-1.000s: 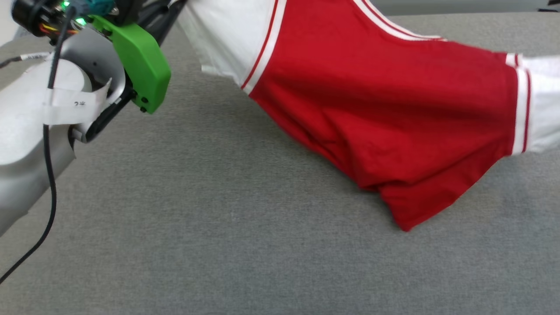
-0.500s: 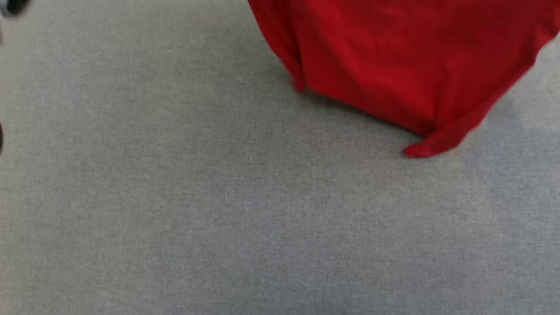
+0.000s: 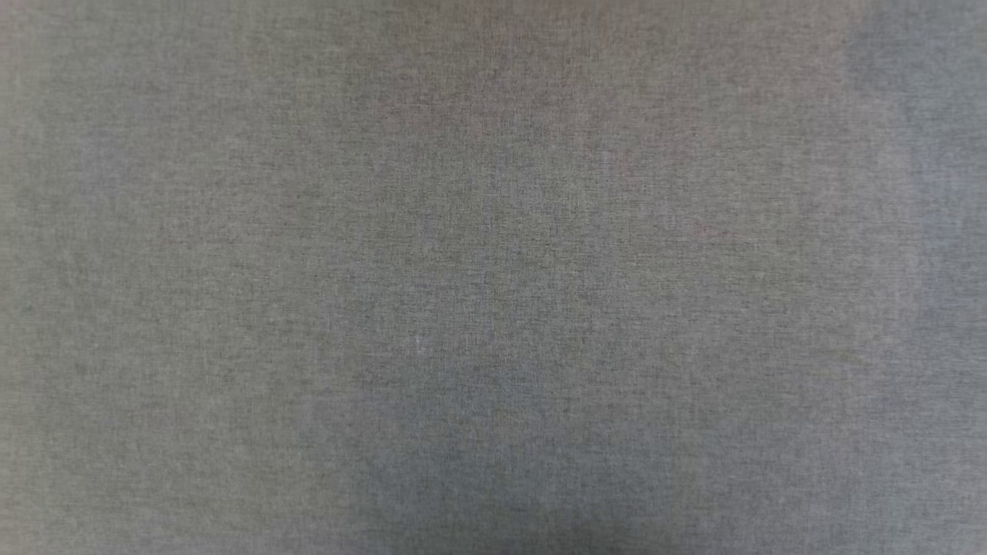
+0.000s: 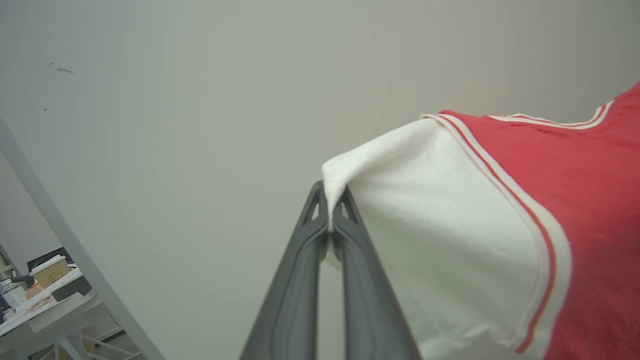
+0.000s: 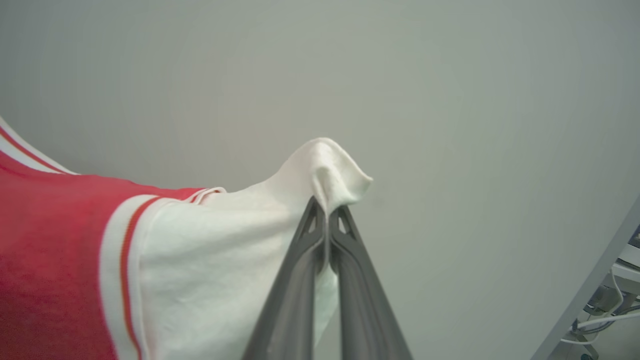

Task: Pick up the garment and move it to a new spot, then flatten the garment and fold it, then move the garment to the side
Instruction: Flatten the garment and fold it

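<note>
The garment (image 4: 575, 210) is a red shirt with white sleeves and red-and-white striped trim, held up in the air in front of a pale wall. In the left wrist view my left gripper (image 4: 330, 200) is shut on the tip of one white sleeve (image 4: 440, 240). In the right wrist view my right gripper (image 5: 326, 209) is shut on the bunched edge of the other white sleeve (image 5: 225, 250), with the garment's red body (image 5: 50, 250) stretching away to the left. The head view looks down on the bare grey cloth-covered table (image 3: 493, 277).
A pale wall (image 4: 200, 125) stands behind the lifted shirt. At the left wrist view's lower left is a side table (image 4: 40, 305) with a paper cup (image 4: 50, 270) and clutter, beside a slanted metal post (image 4: 65, 245). Cables and equipment (image 5: 610, 310) show at the right wrist view's lower right.
The red shirt and the left arm have left the head view upward; a second ago the shirt hung across its top, half a second ago just the red hem showed. Now it is bare table.
</note>
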Robot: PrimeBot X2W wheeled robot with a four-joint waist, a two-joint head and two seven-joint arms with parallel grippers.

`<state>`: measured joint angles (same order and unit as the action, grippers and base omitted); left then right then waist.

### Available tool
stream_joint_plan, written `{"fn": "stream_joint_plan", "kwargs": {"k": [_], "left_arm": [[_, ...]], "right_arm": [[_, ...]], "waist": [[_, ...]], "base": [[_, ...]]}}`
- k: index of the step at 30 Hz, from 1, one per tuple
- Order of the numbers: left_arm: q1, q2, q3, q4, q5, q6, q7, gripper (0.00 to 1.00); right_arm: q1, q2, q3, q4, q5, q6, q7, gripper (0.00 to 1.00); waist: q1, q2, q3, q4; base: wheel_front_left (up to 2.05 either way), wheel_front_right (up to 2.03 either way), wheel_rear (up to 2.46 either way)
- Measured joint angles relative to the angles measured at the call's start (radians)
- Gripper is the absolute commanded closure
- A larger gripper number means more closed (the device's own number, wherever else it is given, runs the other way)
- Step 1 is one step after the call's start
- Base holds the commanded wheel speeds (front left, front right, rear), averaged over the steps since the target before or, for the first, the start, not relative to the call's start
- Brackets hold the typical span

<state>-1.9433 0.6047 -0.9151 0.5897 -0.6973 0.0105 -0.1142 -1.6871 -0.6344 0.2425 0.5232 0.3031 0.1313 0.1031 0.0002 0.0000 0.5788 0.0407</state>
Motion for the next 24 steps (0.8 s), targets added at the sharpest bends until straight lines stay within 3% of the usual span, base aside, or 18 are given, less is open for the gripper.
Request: {"fn": "stream_joint_plan", "kwargs": {"k": [5, 11, 19, 24], "left_arm": [[-0.053, -0.024, 0.003, 0.075, 0.011, -0.034, -0.029, 1.00], [-0.044, -0.051, 0.001, 0.151, 0.000, -0.061, -0.067, 1.00], [0.167, -0.070, -0.007, 0.185, -0.040, -0.072, -0.125, 1.00], [0.347, -0.033, 0.025, 0.113, -0.052, -0.047, -0.141, 1.00]], "right_arm": [[-0.098, 0.022, 0.049, 0.104, -0.002, 0.000, -0.044, 1.00], [-0.110, 0.068, 0.109, 0.187, 0.037, 0.000, -0.090, 1.00], [0.070, 0.128, 0.165, 0.258, 0.119, 0.000, -0.217, 1.00], [0.240, 0.145, 0.207, 0.248, 0.186, 0.000, -0.280, 1.00]], "waist": [[-0.0001, 0.0000, 0.034, 0.001], [-0.0001, 0.0000, 0.061, -0.003], [-0.0001, 0.0000, 0.054, -0.016], [-0.0001, 0.0000, 0.017, -0.021]], "base": [[0.00, 0.00, 0.00], [0.00, 0.00, 0.00], [0.00, 0.00, 0.00], [0.00, 0.00, 0.00]]}}
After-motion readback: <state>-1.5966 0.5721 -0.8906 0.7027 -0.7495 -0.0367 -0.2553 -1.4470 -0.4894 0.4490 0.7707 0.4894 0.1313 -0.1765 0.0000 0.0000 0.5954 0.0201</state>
